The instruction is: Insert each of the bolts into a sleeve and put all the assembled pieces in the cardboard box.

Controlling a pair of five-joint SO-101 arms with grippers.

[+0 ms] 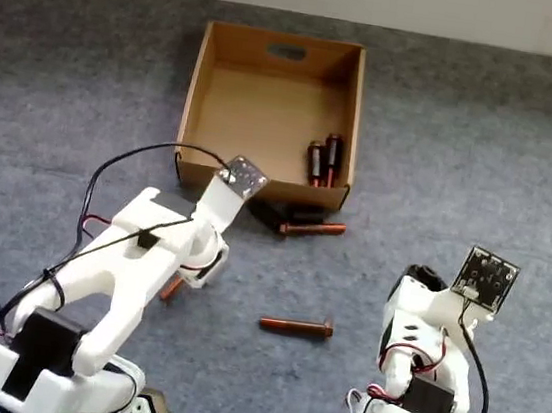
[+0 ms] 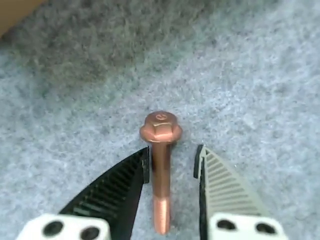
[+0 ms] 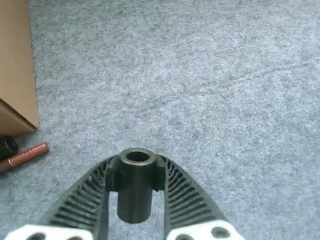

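- High view: The cardboard box point(image 1: 197, 96) stands on grey carpet point(image 1: 485, 142) at the far side of the table. Two assembled pieces point(image 1: 323, 160) lie side by side in its near right corner.
- Just outside the box's front wall, a second bolt point(image 1: 314, 228) lies against dark sleeves point(image 1: 290, 211). A loose bolt point(image 1: 297, 325) lies well apart from them, between the two arms.
- The left arm point(image 1: 138, 260) reaches towards the box, with the end of a copper bolt point(image 1: 170, 287) showing beneath it. The right arm point(image 1: 422, 330) stands near the table's front edge.
- Left wrist view: The left gripper point(image 2: 172, 161) is spread either side of the copper bolt point(image 2: 160, 175), which lies on the carpet, head pointing away. The black finger point(image 2: 120, 187) sits at the shank, and a gap separates the shank from the white finger point(image 2: 222, 185).
- Right wrist view: The right gripper point(image 3: 135, 167) is clamped on a black sleeve point(image 3: 134, 200), its open bore facing the camera. It is held above the carpet, off to the side of the box's corner.
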